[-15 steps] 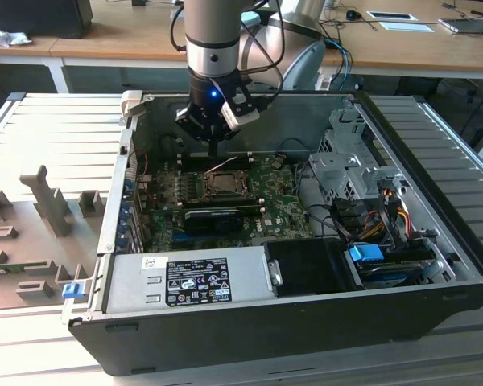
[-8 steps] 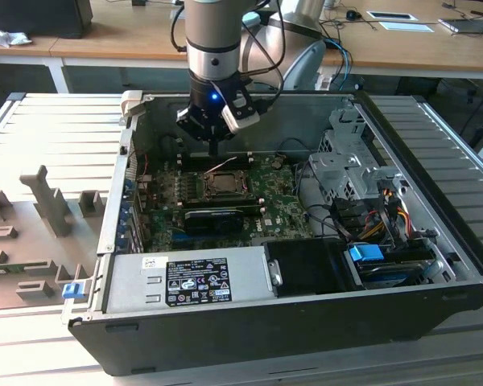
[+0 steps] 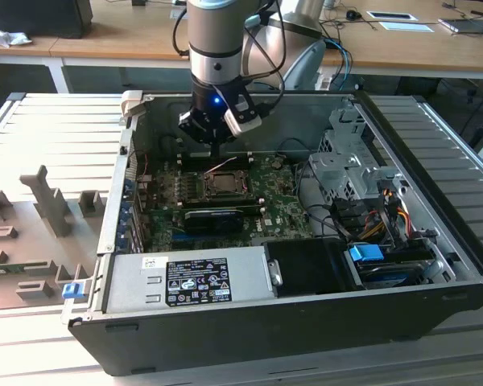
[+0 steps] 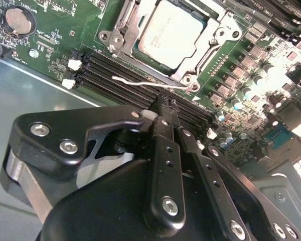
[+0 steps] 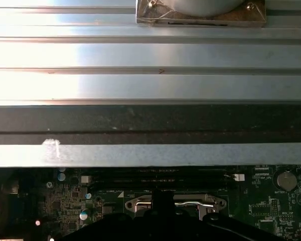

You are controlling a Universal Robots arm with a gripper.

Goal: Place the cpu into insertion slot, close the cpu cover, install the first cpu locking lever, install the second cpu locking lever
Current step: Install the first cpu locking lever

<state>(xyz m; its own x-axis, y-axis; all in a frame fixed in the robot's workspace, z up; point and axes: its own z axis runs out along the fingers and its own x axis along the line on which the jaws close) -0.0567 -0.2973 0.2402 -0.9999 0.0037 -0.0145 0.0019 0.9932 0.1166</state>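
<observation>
cpu (image 4: 171, 36) seated in insertion slot (image 4: 121, 39), cover seemingly closed.

The open case (image 3: 435, 265) is seen whole from above in the exterior view; the socket area (image 4: 170, 37) is close in the second wrist view and only at the bottom edge of the first.

The arm (image 3: 216, 36) comes straight down from the top of the exterior view, its grey wrist section upright with a small blue light lit near its lower end. Below it the black tool (image 3: 216, 149) points downward. In the second wrist view the tool (image 4: 166, 114) has its two black fingers (image 4: 165, 150) pressed together side by side, with no gap between them.
</observation>
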